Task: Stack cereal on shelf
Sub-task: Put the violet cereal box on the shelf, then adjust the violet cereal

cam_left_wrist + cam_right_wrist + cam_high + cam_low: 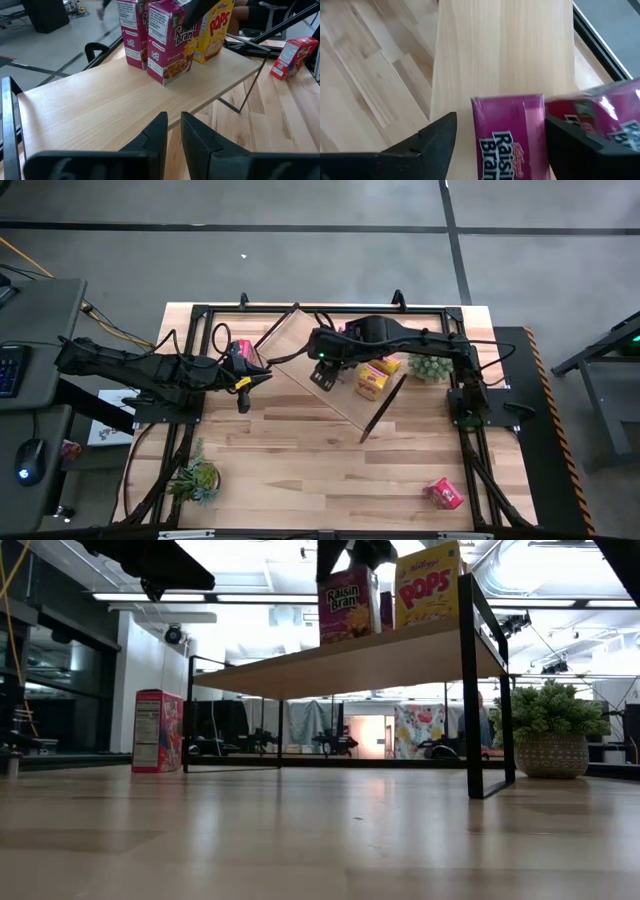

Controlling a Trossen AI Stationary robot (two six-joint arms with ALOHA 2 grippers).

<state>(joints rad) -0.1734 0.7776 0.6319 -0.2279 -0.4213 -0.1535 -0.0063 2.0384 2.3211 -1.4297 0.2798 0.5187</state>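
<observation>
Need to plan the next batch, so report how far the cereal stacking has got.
Done: two magenta Raisin Bran boxes and two yellow boxes stand on the shelf. In hand: the right tool sits open around a Raisin Bran box, apparently just letting go. Left: one red box on the table's near right, another red box standing beside the shelf's end. The left tool waits, shut and empty.

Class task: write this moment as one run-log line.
right tool: open around Raisin Bran box on shelf | left tool: shut, waiting beside shelf
</observation>
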